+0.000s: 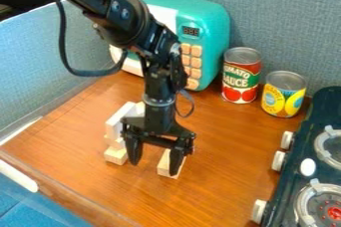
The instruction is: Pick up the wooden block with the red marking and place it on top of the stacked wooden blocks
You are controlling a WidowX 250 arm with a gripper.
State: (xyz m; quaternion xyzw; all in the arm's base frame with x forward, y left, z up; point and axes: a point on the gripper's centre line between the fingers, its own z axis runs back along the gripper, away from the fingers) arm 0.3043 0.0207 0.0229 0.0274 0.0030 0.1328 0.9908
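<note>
Currently held gripper (156, 162) spread beside stacked blocks (118, 121), near loose block (164, 164); risked toppling stacked blocks through sideways swing, or knocking loose block through off-centre descent.

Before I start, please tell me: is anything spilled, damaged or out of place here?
Nothing looks spilled, and I see no damage. Only the block pile beside the open claw looks a little untidy: its pieces do not line up. The red can and yellow can stand upright.
</note>
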